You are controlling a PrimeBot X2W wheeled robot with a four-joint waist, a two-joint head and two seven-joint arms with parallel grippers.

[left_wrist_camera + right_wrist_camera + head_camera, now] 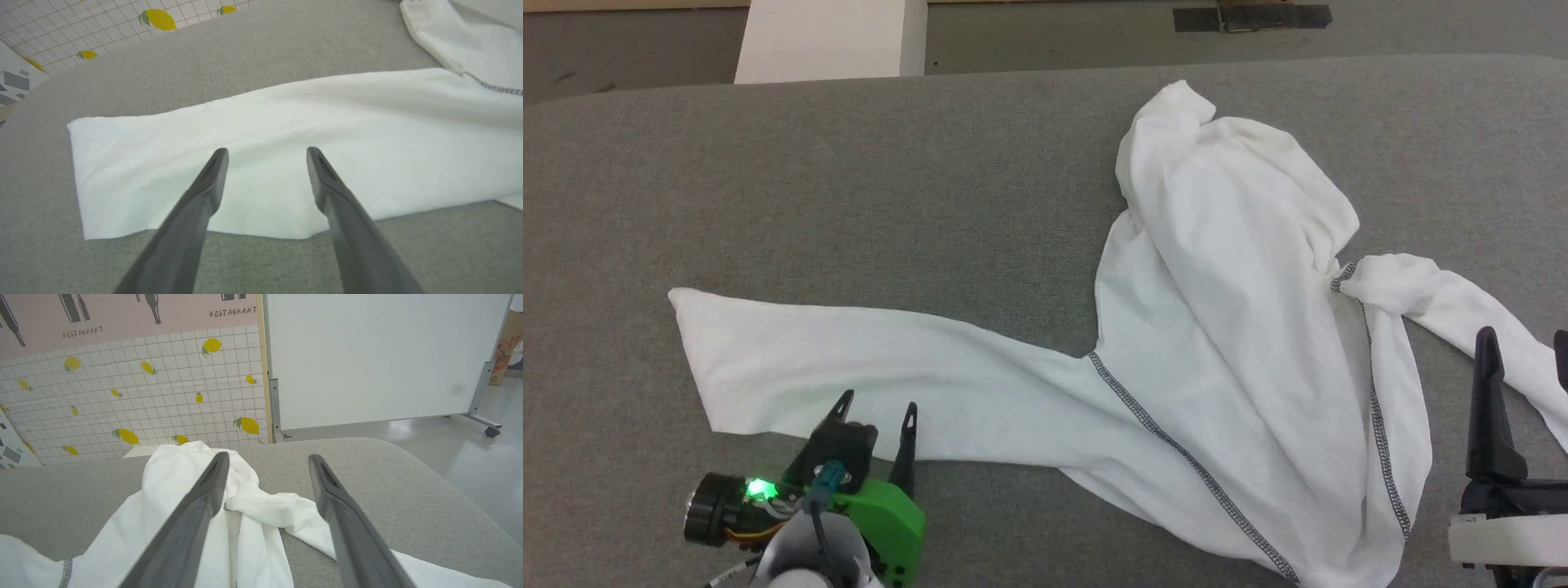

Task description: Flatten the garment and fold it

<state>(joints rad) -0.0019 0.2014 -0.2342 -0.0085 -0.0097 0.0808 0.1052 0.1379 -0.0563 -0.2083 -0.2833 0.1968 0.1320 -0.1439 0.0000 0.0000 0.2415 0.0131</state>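
The garment (1225, 343), a white long-sleeved shirt with dark stitched seams, lies crumpled on the grey table (849, 188). One sleeve stretches flat to the left, its cuff end at the far left. My left gripper (876, 406) stands open over that sleeve's near edge, nothing between its fingers; the left wrist view shows the same sleeve (286, 163) under the left gripper (267, 152). The other sleeve runs to the lower right, and my right gripper (1525, 336) is open above it. In the right wrist view the garment (245, 522) lies below the open right gripper (267, 456).
A white box (829, 39) stands beyond the table's far edge at the upper left. The grey table surface runs wide to the left and behind the shirt. A lemon-patterned tiled wall (143, 396) and a white partition panel (380, 355) stand past the table.
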